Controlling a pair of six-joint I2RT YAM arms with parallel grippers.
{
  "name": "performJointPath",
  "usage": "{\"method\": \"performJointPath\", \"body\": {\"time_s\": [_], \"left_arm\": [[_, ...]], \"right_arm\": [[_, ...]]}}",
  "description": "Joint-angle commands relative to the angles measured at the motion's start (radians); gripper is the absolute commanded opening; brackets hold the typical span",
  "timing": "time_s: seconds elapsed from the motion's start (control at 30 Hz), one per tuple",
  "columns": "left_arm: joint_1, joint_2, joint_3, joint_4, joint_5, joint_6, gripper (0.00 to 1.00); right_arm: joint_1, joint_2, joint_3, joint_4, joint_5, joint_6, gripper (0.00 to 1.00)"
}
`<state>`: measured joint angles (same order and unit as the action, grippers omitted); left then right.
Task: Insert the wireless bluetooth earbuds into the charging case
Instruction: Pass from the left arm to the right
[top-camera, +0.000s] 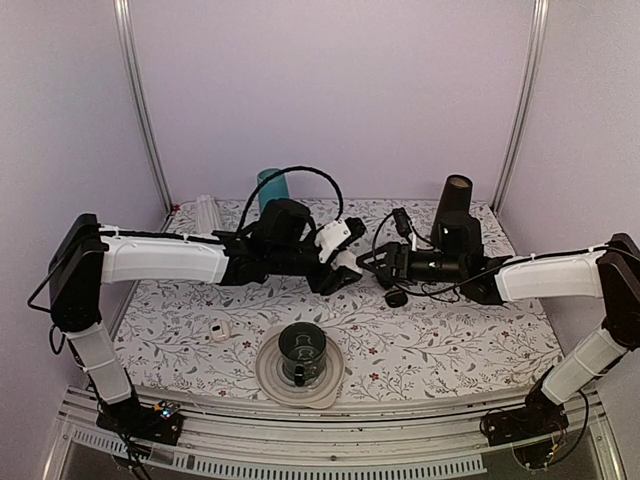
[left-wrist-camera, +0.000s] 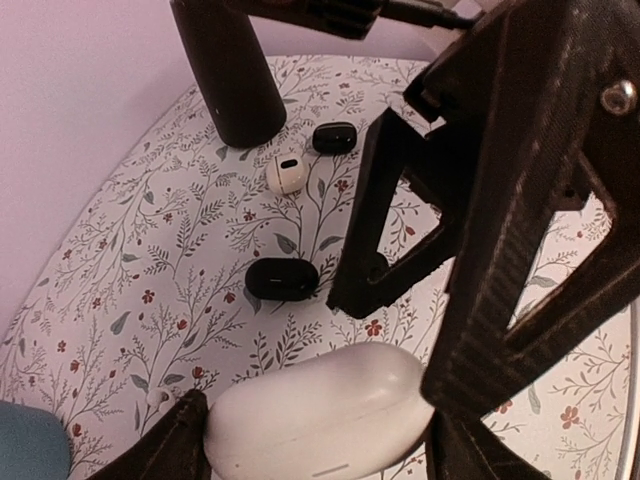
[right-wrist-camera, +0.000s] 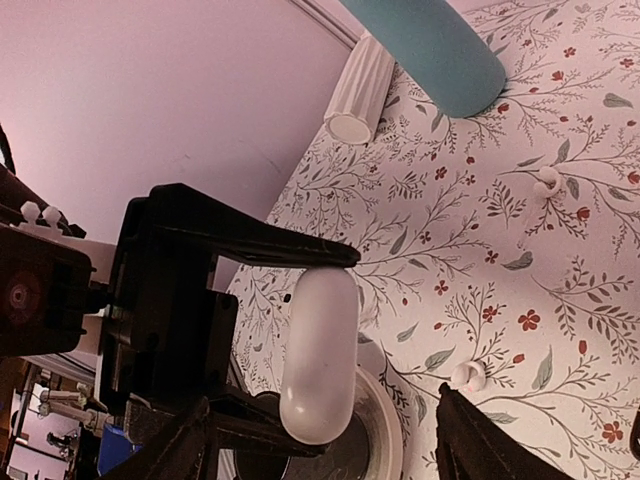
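Observation:
The glossy white charging case is clamped end to end between the fingers of my left gripper, lid closed, held above the floral table. It also shows in the right wrist view and the top view. My right gripper is open and empty, its jaws spread wide, facing the case from close by. Its black fingers loom just beyond the case. A small white piece with a dark mark lies on the table. Two tiny white pieces lie below.
Two black oval objects lie near a black cylinder. A dark cup on a round plate stands at the front centre. A teal cup and a white ribbed tube stand at the back left. Another small white piece lies front left.

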<state>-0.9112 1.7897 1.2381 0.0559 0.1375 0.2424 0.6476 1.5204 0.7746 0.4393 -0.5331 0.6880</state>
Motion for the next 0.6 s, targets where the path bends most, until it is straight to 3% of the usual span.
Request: {"method": "performJointPath", "body": {"time_s": [0.0, 0.27, 0.57], "left_arm": [[-0.023, -0.018, 0.023, 0.016, -0.009, 0.034, 0.53], [-0.028, -0.009, 0.035, 0.014, 0.001, 0.037, 0.53], [-0.032, 0.001, 0.050, 0.016, 0.002, 0.039, 0.53]], "right_arm": [[0.015, 0.028, 0.036, -0.001, -0.033, -0.021, 0.70], [0.018, 0.046, 0.046, -0.006, -0.052, -0.026, 0.52], [0.018, 0.058, 0.056, -0.008, -0.067, -0.023, 0.25]]}}
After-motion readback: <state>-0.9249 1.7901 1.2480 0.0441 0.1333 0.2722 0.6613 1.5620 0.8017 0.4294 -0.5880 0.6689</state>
